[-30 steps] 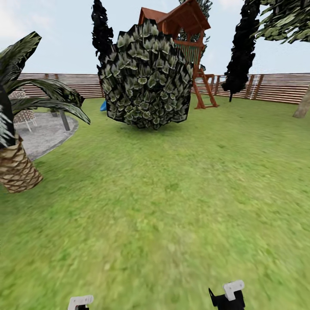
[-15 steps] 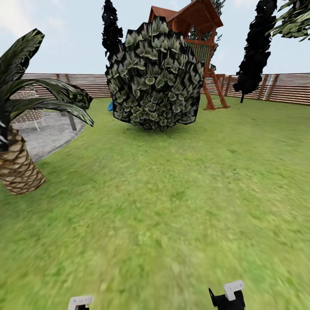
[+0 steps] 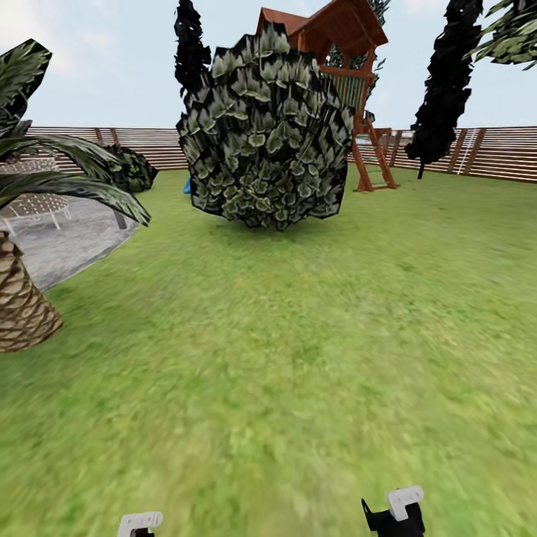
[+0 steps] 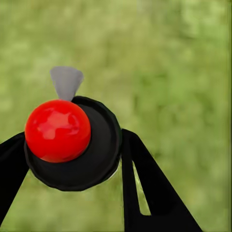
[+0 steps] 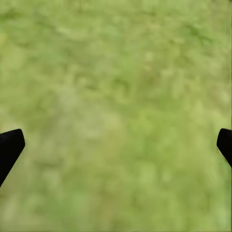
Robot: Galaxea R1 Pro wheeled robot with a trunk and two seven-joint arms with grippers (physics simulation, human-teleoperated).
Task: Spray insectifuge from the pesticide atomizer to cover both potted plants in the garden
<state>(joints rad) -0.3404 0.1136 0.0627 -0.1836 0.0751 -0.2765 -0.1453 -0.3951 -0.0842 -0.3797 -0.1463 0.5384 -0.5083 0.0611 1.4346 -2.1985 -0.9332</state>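
Observation:
The pesticide atomizer (image 4: 58,130) shows in the left wrist view as a glossy red ball on a round black cap with a small grey nozzle. My left gripper (image 4: 72,162) is shut on it, black fingers (image 4: 145,188) on either side. My right gripper (image 5: 116,145) is open over bare grass, its black fingertips (image 5: 9,145) far apart with nothing between them. In the head view, parts of both arms peek in at the bottom edge, the left (image 3: 139,523) and the right (image 3: 399,511). The potted plants and the insectifuge are out of view.
Garden lawn (image 3: 298,358) stretches ahead. A big dark-leaved shrub (image 3: 265,134) stands in the middle distance, with a wooden play tower (image 3: 347,45) behind it. A palm trunk (image 3: 19,298) is close at the left, beside the grey patio (image 3: 67,239). A slatted fence (image 3: 492,153) runs along the back.
The head camera has moved: the whole garden picture shifted, the shrub looks a little larger and the palm sits further left. Both arms hold the same place in the picture.

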